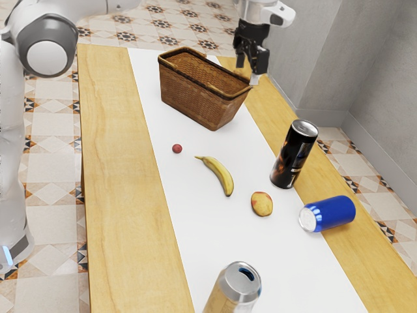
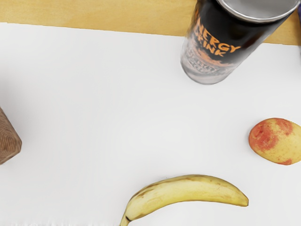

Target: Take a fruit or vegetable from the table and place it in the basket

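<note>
Fingers apart, the gripper [image 1: 248,73] hangs at upper right of the exterior view near 1 basket [image 1: 195,91], with 3 fruits, banana [image 1: 219,173], mottled fruit [image 1: 262,204] and red fruit [image 1: 177,149], mid-frame, 3 cans, black can [image 1: 292,156], blue can [image 1: 330,213] and silver-topped can [image 1: 236,287], right and bottom, and ENERGY DRINK lettering [image 2: 214,41] at the wrist view's upper right.

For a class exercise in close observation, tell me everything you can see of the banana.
The banana is unpeeled, its yellow skin streaked with brown. One end narrows to a stem; the other is blunt. Curved, it lies on the white strip between a small red ball-shaped thing and a yellow-and-red fruit, touching neither.
</note>
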Controlling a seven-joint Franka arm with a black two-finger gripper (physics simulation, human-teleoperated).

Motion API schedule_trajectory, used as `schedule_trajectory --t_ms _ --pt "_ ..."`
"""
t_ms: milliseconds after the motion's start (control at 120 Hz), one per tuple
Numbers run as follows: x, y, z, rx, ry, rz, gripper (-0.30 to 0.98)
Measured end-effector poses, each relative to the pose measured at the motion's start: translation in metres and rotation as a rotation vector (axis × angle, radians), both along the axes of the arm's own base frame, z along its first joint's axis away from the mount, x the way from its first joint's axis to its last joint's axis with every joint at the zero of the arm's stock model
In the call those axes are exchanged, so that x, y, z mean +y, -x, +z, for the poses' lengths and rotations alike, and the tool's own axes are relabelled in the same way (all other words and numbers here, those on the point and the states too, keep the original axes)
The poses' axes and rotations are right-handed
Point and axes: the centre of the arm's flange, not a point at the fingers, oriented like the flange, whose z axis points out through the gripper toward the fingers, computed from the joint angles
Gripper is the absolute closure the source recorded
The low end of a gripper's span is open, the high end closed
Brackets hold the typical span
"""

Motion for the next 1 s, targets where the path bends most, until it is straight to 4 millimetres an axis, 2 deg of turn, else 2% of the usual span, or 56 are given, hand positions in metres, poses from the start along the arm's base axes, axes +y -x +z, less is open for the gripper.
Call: schedule_trajectory --t_ms 75,250,283,392,442,483,542,592,683,833,1000 --pt "0.012 0.002 0.001 0.004 0.003 0.019 0.00" --pt "0.002 0.002 0.001 0.013 0.008 -0.007 0.00" --pt "0.001 0.005 0.013 -0.009 0.005 -0.010 0.00" --pt "-0.007 0.034 0.088 -0.149 -0.020 -0.028 0.00" --pt "-0.026 0.043 0.113 -0.202 -0.024 -0.067 0.00" --pt "-0.052 0.045 0.119 -0.214 -0.021 -0.117 0.00" --pt "-0.086 0.034 0.105 -0.187 -0.018 -0.180 0.00" --pt "-0.098 0.016 0.080 -0.139 -0.019 -0.199 0.00" --pt "-0.093 -0.010 0.047 -0.087 -0.024 -0.187 0.00" --pt "-0.087 -0.059 -0.029 0.030 -0.032 -0.172 0.00" --pt "-0.090 -0.085 -0.078 0.095 -0.030 -0.177 0.00"
